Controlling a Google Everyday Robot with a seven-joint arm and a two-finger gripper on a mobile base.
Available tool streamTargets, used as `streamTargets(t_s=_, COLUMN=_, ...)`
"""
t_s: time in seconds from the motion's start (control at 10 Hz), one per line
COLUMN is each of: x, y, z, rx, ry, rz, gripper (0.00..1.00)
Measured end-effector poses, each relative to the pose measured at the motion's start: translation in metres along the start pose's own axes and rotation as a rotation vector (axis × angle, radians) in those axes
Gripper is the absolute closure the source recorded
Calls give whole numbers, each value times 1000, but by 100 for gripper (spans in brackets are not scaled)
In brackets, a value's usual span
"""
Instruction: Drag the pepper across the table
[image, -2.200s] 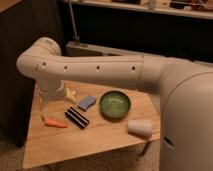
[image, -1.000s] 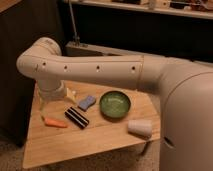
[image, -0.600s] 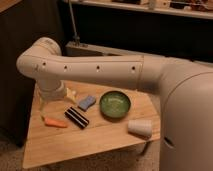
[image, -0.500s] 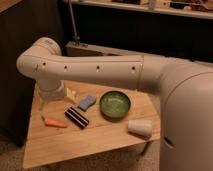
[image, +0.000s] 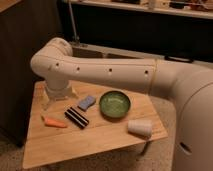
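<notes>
The pepper (image: 54, 122), a small orange-red tapered thing, lies on the left part of the light-wood table (image: 100, 142). My white gripper (image: 59, 100) hangs from the bent arm over the table's back left area, high above and behind the pepper and apart from it. Its two pale fingers (image: 47, 103) are spread open with nothing between them.
A black striped block (image: 77, 117) lies right of the pepper. Behind it sits a blue sponge (image: 86, 102), then a green bowl (image: 115, 104). A white cup (image: 139, 128) lies on its side near the right edge. A dark cabinet stands at the left.
</notes>
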Motion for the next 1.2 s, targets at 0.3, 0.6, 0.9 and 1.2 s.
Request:
streamTargets(t_s=0.3, x=4, y=14, z=23, rx=23, ry=-4, rz=-31, gripper=20)
streamTargets(t_s=0.6, x=3, y=14, z=25, rx=28, ry=-5, rz=-29, gripper=20)
streamTargets(t_s=0.9, x=16, y=15, z=45, rx=59, ry=37, rz=-82, gripper=20)
streamTargets(t_s=1.2, x=35, y=-1, z=112, rx=97, ry=57, rz=-175, gripper=20)
